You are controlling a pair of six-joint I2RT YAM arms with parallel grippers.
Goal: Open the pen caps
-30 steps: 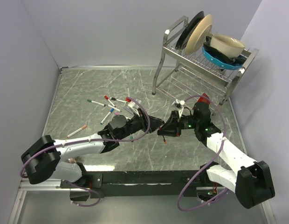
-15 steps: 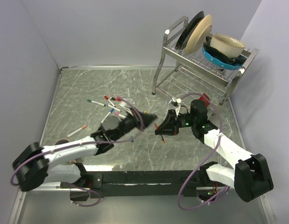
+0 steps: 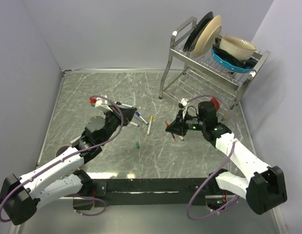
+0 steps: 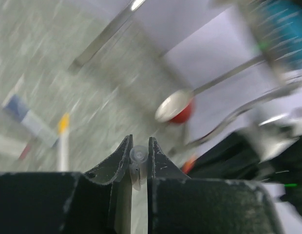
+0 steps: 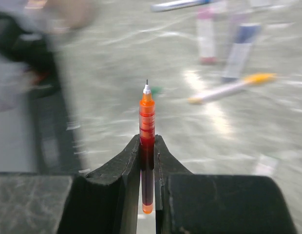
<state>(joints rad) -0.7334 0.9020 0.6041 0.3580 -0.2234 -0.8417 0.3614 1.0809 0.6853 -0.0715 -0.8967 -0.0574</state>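
Grey table (image 3: 92,87): left gripper (image 4: 140,146) clenched on a small pale cap (image 4: 138,156); right gripper (image 5: 147,141) grasping an uncapped orange pen (image 5: 147,114).

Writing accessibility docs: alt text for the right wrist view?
Black jaws pinch a thin orange pen, its fine uncapped tip pointing away from the camera. Behind it, blurred white-barrelled pens lie on a grey marbled table.

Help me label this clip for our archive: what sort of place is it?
Probably a robot lab test cell: plain walls enclose a table carrying two robot arms, scattered pens and a dish rack.
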